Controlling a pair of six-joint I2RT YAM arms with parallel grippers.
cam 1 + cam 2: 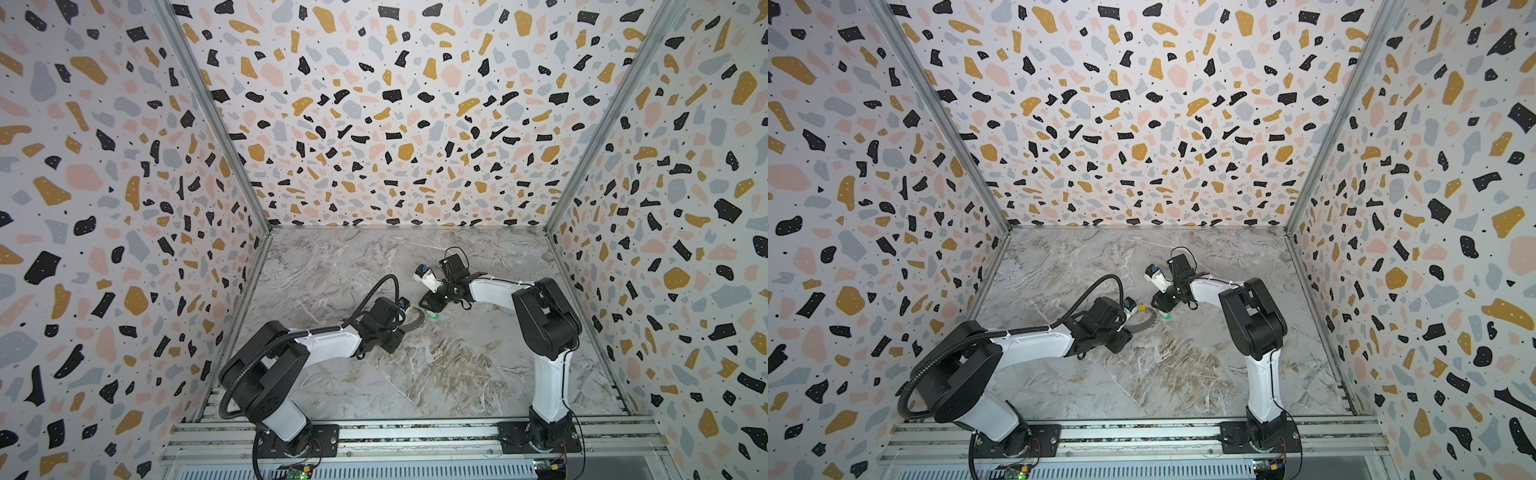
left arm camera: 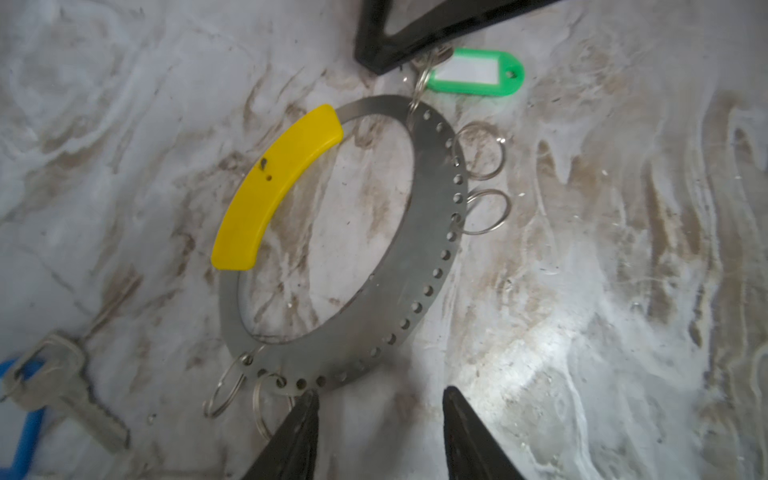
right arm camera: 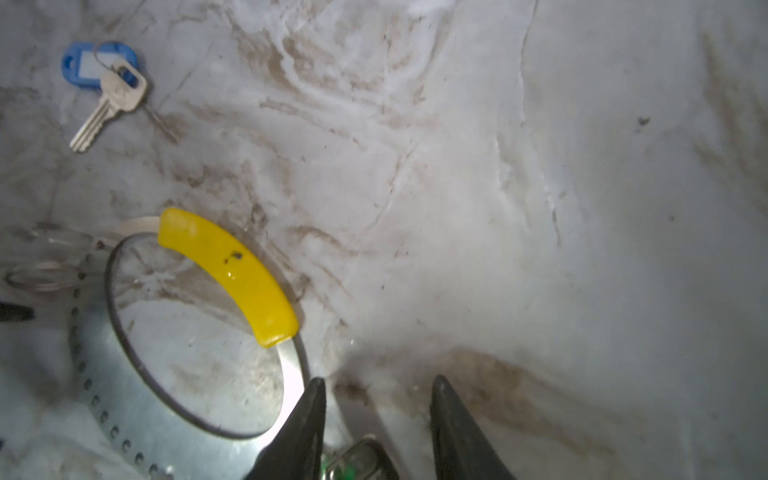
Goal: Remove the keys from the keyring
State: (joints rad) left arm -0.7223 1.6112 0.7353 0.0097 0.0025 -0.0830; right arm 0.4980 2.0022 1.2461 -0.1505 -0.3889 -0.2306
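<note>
Two keys: blue-tagged key [image 3: 110, 99] loose, green-tagged key [image 2: 473, 72] on keyring [image 2: 432, 249]
Left gripper [image 2: 380, 390]: jaws apart, empty
Right gripper [image 3: 378, 378]: grip unclear

- Keyring [image 1: 417, 323] lies flat at the middle of the table [image 1: 457, 374] in both top views, left gripper [image 2: 378, 401] at its left, right gripper [image 3: 376, 388] at its upper right.
- Tag [image 1: 433, 316] lies just right of the keyring, linked to its rim.
- Loose key [image 3: 110, 102] lies apart, beyond the sleeve [image 2: 276, 187].
</note>
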